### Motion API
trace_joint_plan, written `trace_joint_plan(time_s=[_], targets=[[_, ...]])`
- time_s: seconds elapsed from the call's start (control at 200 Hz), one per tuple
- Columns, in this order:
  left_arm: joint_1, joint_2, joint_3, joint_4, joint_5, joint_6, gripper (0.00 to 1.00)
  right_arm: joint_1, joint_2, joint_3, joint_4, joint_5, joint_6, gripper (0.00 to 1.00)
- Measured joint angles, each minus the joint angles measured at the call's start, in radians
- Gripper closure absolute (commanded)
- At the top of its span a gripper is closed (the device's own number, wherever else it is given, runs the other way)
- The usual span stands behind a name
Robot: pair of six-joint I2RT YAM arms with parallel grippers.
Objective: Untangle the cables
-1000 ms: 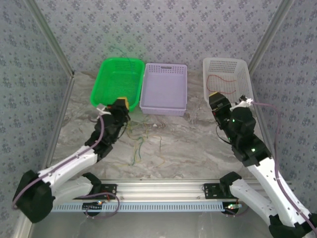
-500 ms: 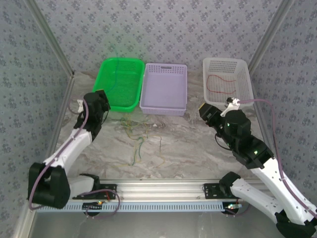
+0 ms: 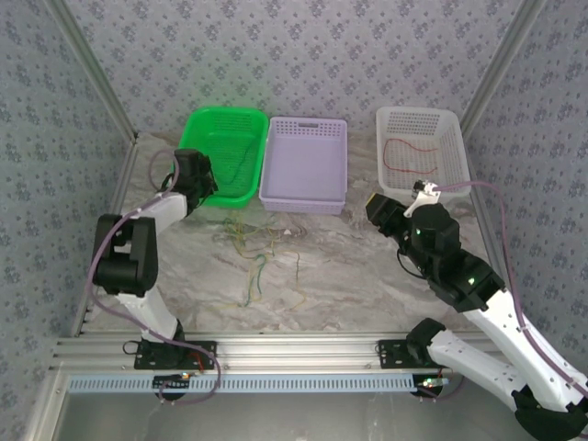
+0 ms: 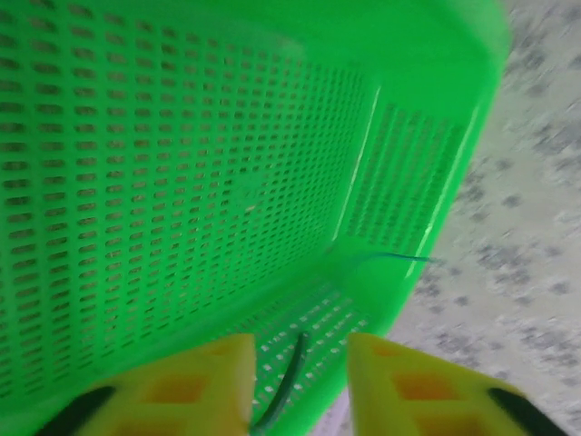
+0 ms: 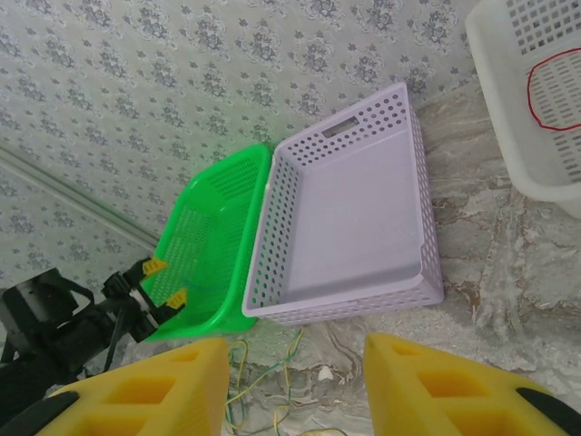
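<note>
Left gripper point(image 4: 301, 345) has swung over the green basket point(image 4: 182, 182) and sprung open, dropping the green cable point(image 4: 281, 392); right gripper point(image 5: 295, 381) part-open, empty; tangle point(image 3: 253, 248) remains.

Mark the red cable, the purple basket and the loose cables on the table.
red cable point(image 5: 530, 91), right wrist view, left bend of its loop.
purple basket point(image 3: 303, 170), top view, bare floor inside.
loose cables point(image 3: 260, 269), top view, green strand on the table.

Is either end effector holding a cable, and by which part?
Neither. The left end effector is open at the green basket, a green cable loose between its fingers; the right end effector is open, empty.
</note>
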Motion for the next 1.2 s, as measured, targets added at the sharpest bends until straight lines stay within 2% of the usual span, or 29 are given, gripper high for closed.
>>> trace_joint_plan(time_s=[0.115,0.155,0.35,0.465,0.59,0.729,0.899,1.044,1.114,1.199], targets=[[0.005,0.001,0.002,0.021,0.042,0.007,0.07,0.001,0.003,0.000,-0.010,-0.001,-0.013,0.53],[0.005,-0.018,0.001,0.010,0.048,0.022,0.05,0.004,0.008,0.000,-0.012,-0.001,-0.016,0.53],[0.011,-0.253,0.016,-0.116,0.048,0.157,0.02,0.068,0.122,0.001,-0.014,-0.009,-0.042,0.53],[0.014,-0.346,0.107,-0.252,0.073,0.309,0.03,0.161,0.278,0.001,-0.005,-0.016,-0.061,0.53],[-0.018,-0.438,0.128,-0.406,0.087,0.475,0.09,0.244,0.471,0.001,0.021,-0.028,-0.074,0.53],[-0.147,-0.583,0.019,-0.576,0.071,0.615,0.19,0.299,0.680,0.028,0.044,-0.043,-0.084,0.54],[-0.383,-0.784,-0.325,-0.667,0.043,0.644,0.47,0.355,0.872,0.081,0.074,-0.054,-0.073,0.55],[-0.521,-0.845,-0.518,-0.716,0.024,0.640,0.48,0.418,0.953,0.134,0.075,-0.053,-0.029,0.55],[-0.553,-0.848,-0.546,-0.721,0.018,0.644,0.46,0.433,0.982,0.164,0.076,-0.046,-0.009,0.53],[-0.566,-0.845,-0.554,-0.717,0.016,0.666,0.38,0.428,1.019,0.205,0.074,-0.033,-0.004,0.50]])
